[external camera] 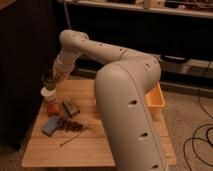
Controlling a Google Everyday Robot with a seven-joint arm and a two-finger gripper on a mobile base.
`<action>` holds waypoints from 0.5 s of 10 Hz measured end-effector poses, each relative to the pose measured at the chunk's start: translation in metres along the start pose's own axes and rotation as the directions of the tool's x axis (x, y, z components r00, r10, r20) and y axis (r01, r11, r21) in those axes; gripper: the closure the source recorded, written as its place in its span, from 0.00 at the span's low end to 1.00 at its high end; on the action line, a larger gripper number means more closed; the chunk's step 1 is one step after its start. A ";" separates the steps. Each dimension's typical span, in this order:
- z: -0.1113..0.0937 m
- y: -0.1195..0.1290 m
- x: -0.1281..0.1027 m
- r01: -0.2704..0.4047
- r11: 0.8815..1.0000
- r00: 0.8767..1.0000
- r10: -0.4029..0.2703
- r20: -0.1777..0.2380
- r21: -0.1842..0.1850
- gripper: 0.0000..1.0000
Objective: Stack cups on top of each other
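Note:
My gripper (54, 76) is at the table's far left, at the end of the white arm reaching down from above. It is shut on the dark green cup (48, 78) and holds it right over the white cup (47, 92). The green cup's base is at the white cup's rim; I cannot tell whether they touch. The white cup stands just behind the orange fruit (51, 106).
A wooden table (95, 145) holds a blue flat object (50, 125) and brown snack pieces (70, 107) near the fruit. A yellow-orange bin (157, 97) sits at the right edge. My bulky white arm (127, 110) covers the table's middle.

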 end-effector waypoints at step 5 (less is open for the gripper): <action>0.017 -0.001 -0.015 -0.064 0.998 0.998 0.065 0.021 -0.005 0.94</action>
